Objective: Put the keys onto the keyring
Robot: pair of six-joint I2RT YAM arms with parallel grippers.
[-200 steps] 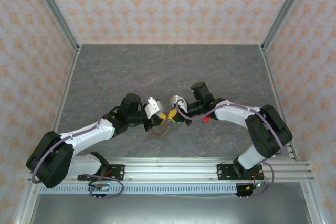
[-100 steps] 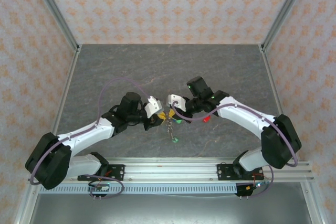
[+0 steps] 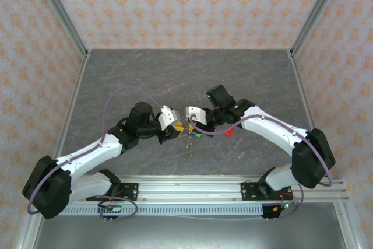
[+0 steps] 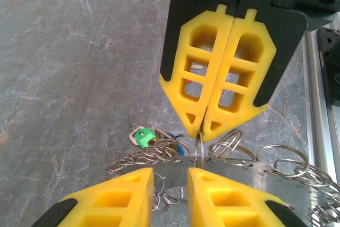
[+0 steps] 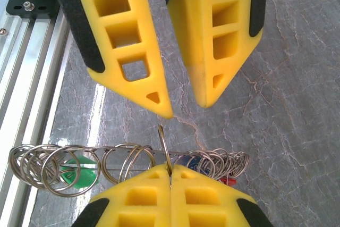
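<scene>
Tip to tip over table [image 4: 64,78].
Pinching keyring [image 5: 127,160] in shut right gripper [image 5: 171,171], facing narrowly parted left gripper [image 5: 183,107]; green key [image 4: 143,136] behind.

Left gripper [image 4: 170,178] jaws parted (keyring [image 4: 159,153] let go).

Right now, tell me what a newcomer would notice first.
Two yellow end effectors face each other tip to tip over the middle of the grey table. The right end effector is shut on one loop of the keyring, a string of metal rings; the left end effector stands open opposite. A green key sits among the rings.
</scene>
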